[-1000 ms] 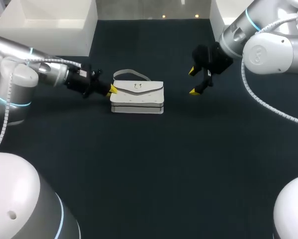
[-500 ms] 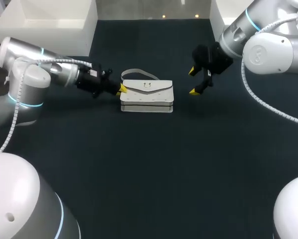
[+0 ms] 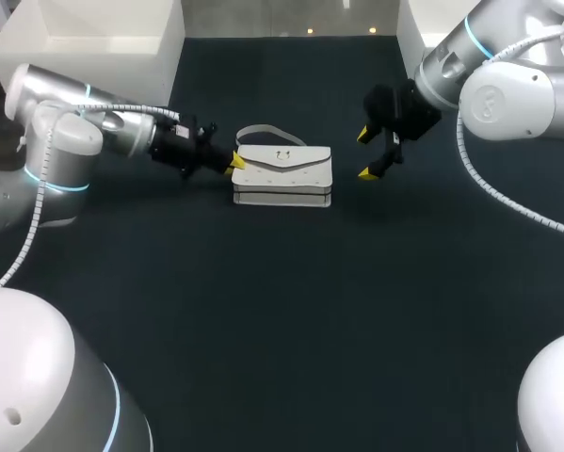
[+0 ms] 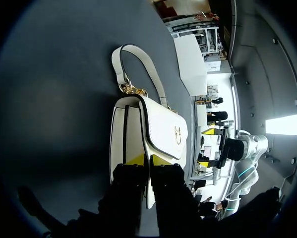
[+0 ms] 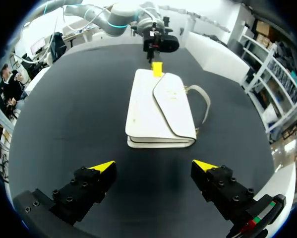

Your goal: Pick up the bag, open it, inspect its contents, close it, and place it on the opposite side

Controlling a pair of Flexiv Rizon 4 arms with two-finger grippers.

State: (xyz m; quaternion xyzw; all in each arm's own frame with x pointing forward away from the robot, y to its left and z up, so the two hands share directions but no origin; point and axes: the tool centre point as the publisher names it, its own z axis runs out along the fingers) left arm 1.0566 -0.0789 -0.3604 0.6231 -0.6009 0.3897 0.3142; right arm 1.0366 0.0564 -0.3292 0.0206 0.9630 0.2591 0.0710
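Note:
A white handbag [image 3: 282, 174] with a black-edged flap and a pale strap [image 3: 263, 132] lies flat on the dark table, a little behind its middle. My left gripper [image 3: 236, 163] sits at the bag's left end. In the left wrist view the yellow tips [image 4: 147, 159] stand close together, with the side edge of the bag's body [image 4: 158, 129] pinched between them. My right gripper [image 3: 368, 155] hangs wide open above the table, to the right of the bag and apart from it. From the right wrist the bag [image 5: 160, 109] lies ahead of the open fingers [image 5: 155, 166], with the left gripper [image 5: 157, 68] at its far end.
A white box [image 3: 93, 42] stands at the back left corner of the table and another [image 3: 413, 28] at the back right. Dark bare tabletop [image 3: 291, 311] stretches in front of the bag.
My left arm has moved to the right, and the bag has slid right and slightly back with it. The right arm has kept still.

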